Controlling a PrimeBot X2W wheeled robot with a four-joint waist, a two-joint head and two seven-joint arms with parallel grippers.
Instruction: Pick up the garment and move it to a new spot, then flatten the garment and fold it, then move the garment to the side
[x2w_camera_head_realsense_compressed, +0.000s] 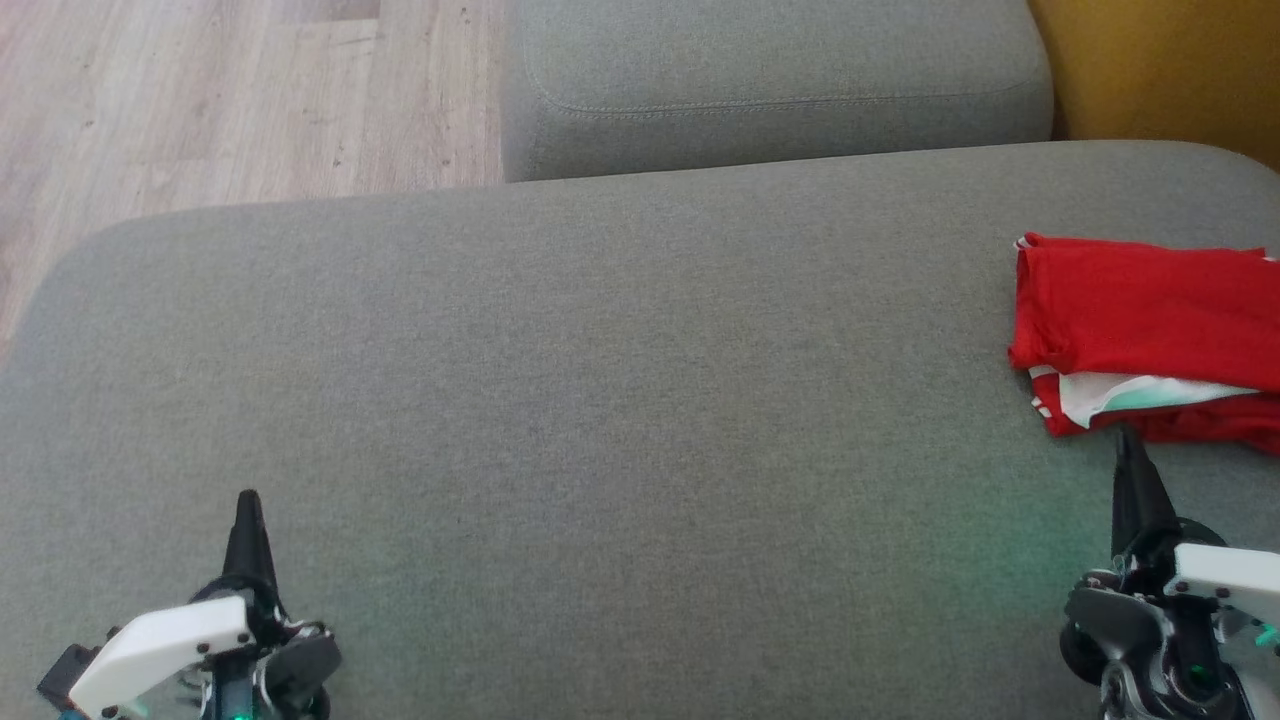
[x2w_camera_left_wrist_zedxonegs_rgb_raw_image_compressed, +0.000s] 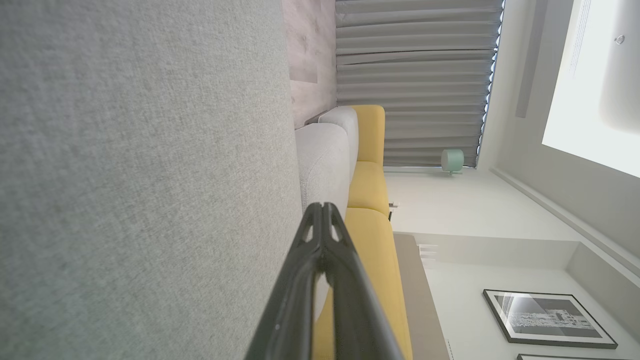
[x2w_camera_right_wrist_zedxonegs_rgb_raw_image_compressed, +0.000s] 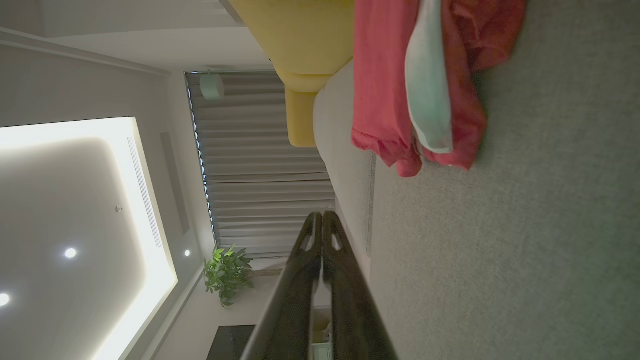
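The garment (x2w_camera_head_realsense_compressed: 1140, 320) is red with a white and pale green panel, folded into a thick stack at the far right of the grey cushion (x2w_camera_head_realsense_compressed: 600, 400), partly cut by the head view's right edge. In the right wrist view the garment (x2w_camera_right_wrist_zedxonegs_rgb_raw_image_compressed: 400, 85) lies ahead of the fingers, apart from them. My right gripper (x2w_camera_head_realsense_compressed: 1128, 445) is shut and empty, its tip just short of the garment's near edge; its fingers (x2w_camera_right_wrist_zedxonegs_rgb_raw_image_compressed: 322, 220) meet at the tips. My left gripper (x2w_camera_head_realsense_compressed: 248, 500) rests at the lower left, shut on nothing, well away from the garment, with its fingers (x2w_camera_left_wrist_zedxonegs_rgb_raw_image_compressed: 322, 210) pressed together.
A second grey cushion (x2w_camera_head_realsense_compressed: 780, 90) sits beyond the main one. A yellow sofa (x2w_camera_head_realsense_compressed: 1160, 70) stands at the back right, and wooden floor (x2w_camera_head_realsense_compressed: 200, 100) lies at the back left. The cushion's edge curves down at the left.
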